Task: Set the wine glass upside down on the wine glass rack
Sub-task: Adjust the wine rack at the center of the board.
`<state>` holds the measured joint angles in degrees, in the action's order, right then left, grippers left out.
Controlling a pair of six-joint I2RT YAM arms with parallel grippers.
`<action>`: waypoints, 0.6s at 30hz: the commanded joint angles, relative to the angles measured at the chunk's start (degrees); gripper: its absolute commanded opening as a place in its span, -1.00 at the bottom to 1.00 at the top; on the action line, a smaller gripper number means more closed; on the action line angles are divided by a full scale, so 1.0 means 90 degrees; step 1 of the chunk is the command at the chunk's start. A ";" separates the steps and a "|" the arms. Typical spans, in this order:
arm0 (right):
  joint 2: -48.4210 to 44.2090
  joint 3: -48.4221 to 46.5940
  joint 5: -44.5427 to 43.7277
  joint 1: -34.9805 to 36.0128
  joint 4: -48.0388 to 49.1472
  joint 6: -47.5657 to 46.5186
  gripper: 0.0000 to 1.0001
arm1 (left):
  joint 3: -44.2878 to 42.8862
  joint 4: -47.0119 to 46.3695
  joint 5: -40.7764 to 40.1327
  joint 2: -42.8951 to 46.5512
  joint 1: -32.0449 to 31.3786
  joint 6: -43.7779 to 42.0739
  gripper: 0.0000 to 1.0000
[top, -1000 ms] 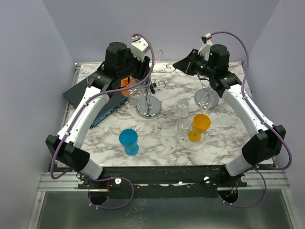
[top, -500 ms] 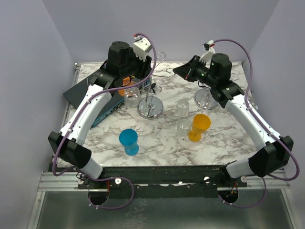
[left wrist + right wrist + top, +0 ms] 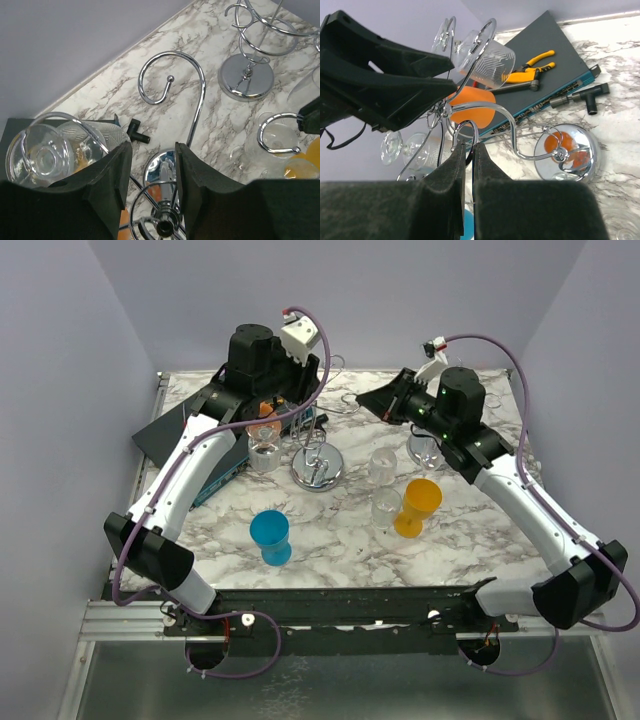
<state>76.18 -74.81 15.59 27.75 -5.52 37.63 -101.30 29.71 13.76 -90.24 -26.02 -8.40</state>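
Chrome rack pinched by right jaws; left jaws part-open beside hung glass.

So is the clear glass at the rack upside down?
Upside down: from the left wrist, the wine glass shows its foot uppermost, stem inside a loop of the rack, bowl hanging below.
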 commanded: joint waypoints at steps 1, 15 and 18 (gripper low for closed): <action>-0.0160 0.0255 0.0144 0.0322 -0.0109 -0.0102 -0.99 | -0.0173 -0.0040 -0.0025 -0.0015 0.0010 -0.0130 -0.10; -0.0384 -0.0487 -0.0790 0.0412 -0.1184 -0.0910 -0.63 | 0.0053 -0.0046 0.0162 0.0249 0.0010 -0.0098 -0.10; -0.0399 -0.0909 -0.1096 0.0413 -0.1480 -0.1229 -0.29 | 0.0083 -0.0030 0.0250 0.0327 0.0010 -0.0057 -0.10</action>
<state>74.24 -77.87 10.26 31.07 -12.49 32.38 -101.45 29.71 14.55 -90.06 -26.11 -9.06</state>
